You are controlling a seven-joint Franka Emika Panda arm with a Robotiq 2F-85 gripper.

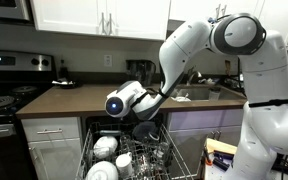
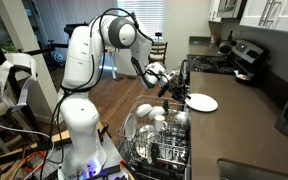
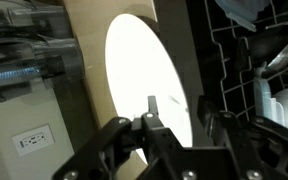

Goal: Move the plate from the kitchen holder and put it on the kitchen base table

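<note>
The white plate (image 2: 201,102) lies flat at or just above the kitchen base table (image 2: 246,112), the brown countertop, near its front edge. In the wrist view the plate (image 3: 134,70) fills the middle over the tan countertop (image 3: 84,50). My gripper (image 2: 173,90) is at the plate's near rim. Its fingers (image 3: 179,112) straddle the rim, one across the plate's face and one beyond its edge, and are part open. The kitchen holder, the grey wire rack (image 2: 159,152), is pulled out below with several white dishes, and it also shows in an exterior view (image 1: 184,160). There my gripper (image 1: 147,103) is above it.
The black stove (image 1: 4,80) stands at one end of the countertop (image 1: 84,100). A sink (image 1: 199,93) is set in the counter behind the arm. The rack's dark frame (image 3: 246,60) is close beside the gripper. White cabinets hang above.
</note>
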